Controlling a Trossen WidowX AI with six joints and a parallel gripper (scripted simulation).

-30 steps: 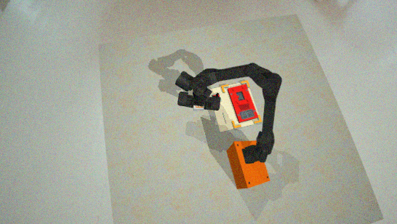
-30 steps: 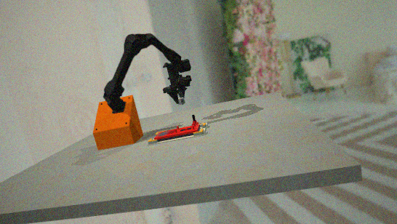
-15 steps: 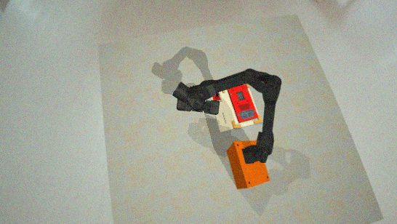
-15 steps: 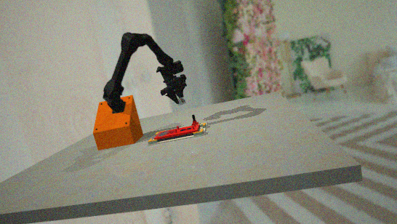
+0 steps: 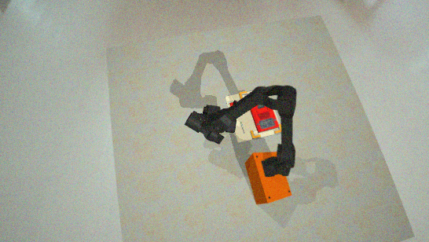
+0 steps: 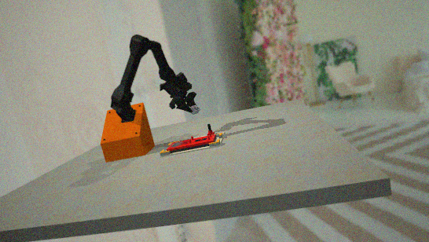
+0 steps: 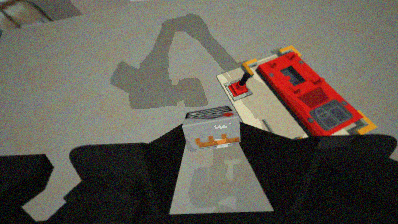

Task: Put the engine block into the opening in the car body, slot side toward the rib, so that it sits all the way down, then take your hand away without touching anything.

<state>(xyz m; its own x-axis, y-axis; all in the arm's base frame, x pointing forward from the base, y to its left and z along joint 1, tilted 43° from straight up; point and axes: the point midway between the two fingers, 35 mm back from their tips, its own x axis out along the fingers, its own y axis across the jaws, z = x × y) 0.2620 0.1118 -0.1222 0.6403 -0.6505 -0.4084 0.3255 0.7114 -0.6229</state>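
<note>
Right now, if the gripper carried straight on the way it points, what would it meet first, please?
Most likely bare table. The gripper, shut on the engine block, points down and forward past the car body, which lies off to the right. Depth is unclear.

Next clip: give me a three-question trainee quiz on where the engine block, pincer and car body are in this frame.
1. True or false: the engine block is already seated in the car body.
2. What is the pincer doing? A) standing open above the table B) shut on the engine block, raised off the table C) pressing down on the car body
3. In the wrist view, on which side of the held engine block does the car body lie?

Key
1. False: the block is in the pincer, in the air and apart from the car body.
2. B
3. To the right and further up the picture, on its pale base plate.
</note>
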